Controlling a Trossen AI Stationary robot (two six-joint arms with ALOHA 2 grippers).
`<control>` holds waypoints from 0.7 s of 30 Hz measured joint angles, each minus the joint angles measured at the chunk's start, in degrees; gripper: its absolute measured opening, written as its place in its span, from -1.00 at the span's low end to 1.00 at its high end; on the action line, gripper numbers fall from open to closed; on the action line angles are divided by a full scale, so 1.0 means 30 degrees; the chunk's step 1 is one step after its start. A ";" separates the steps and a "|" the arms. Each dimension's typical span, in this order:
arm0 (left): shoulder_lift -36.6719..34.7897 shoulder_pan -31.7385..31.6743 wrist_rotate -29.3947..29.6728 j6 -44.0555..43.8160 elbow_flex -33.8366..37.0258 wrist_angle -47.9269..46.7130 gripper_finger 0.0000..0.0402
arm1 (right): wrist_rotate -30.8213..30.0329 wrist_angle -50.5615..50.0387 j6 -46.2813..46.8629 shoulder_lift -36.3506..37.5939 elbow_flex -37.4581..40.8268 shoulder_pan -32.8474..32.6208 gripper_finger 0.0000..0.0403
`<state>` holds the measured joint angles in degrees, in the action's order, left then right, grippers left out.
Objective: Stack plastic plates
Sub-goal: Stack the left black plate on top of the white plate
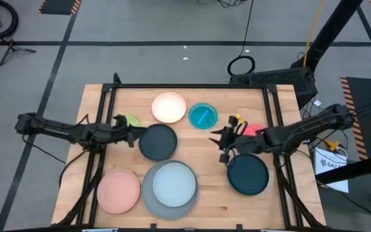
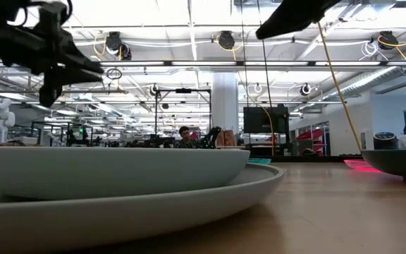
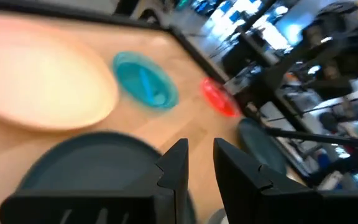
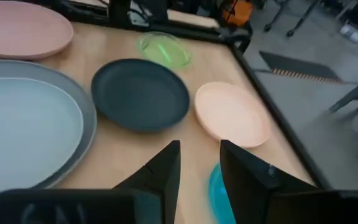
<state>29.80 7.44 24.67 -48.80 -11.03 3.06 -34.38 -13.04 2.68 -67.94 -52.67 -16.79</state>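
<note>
Left gripper [image 1: 134, 136], apparently part-open and empty, was positioned beside black plate [image 1: 158, 141]; rim should be pinched squarely.

High cam straight down on whole table [image 1: 237, 193], low cam at tabletop level, wrist cams both share black plate [image 4: 140, 93]
</note>
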 joint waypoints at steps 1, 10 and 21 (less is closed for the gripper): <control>0.0519 -0.0197 0.0195 -0.0324 -0.0028 0.0140 -0.60 | -0.0088 -0.0006 -0.0300 0.0296 0.0108 0.0004 -0.46; 0.5302 -0.2311 0.0025 0.1831 -0.5945 -0.8858 -0.60 | -0.0536 0.0567 -0.1155 0.1581 0.0353 0.0114 -0.46; 1.0378 -0.5811 -0.7023 1.6953 -1.0319 -1.2695 -0.60 | -0.0527 0.0250 -0.1787 0.1574 0.0367 0.0103 -0.46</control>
<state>60.94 -9.99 3.60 2.06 -41.99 -35.02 -35.96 -12.29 -2.68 -63.22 -51.57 -16.48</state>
